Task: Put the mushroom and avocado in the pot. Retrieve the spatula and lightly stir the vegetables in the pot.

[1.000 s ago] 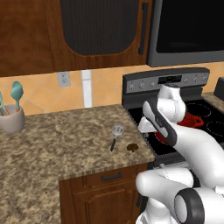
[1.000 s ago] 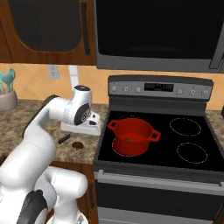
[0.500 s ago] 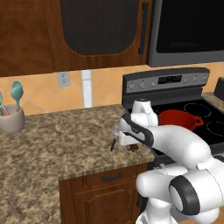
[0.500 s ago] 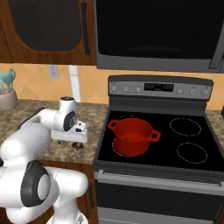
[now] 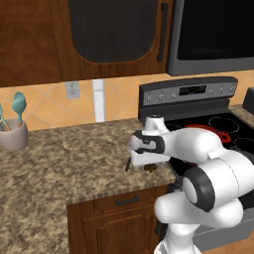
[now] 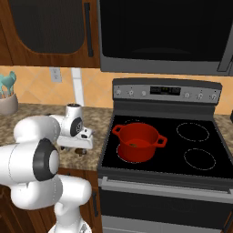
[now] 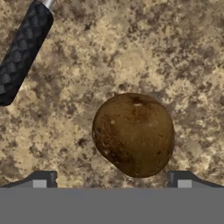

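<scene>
The mushroom [image 7: 133,133], brown and rounded, lies on the granite counter just ahead of my open gripper [image 7: 111,180], between the lines of the two fingertips. From the base views the gripper [image 5: 144,159] hangs low over the mushroom [image 5: 150,167] near the counter's front right corner. Beside the mushroom lies the spatula's black handle [image 7: 22,52]; my hand hides its head. The red pot [image 6: 138,142] stands on the stove's front left burner. A small dark shape [image 6: 133,144] lies in it, too small to tell whether it is the avocado.
A beige cup with teal utensils [image 5: 12,134] stands far left on the counter. The black stove top [image 6: 195,143] lies right of the counter, with a microwave [image 6: 164,36] above it. The counter's front edge [image 5: 119,191] is close to the mushroom.
The arm swung left from beside the pot further over the counter and lowered the hand over the mushroom beside the spatula. The pot stayed put.
</scene>
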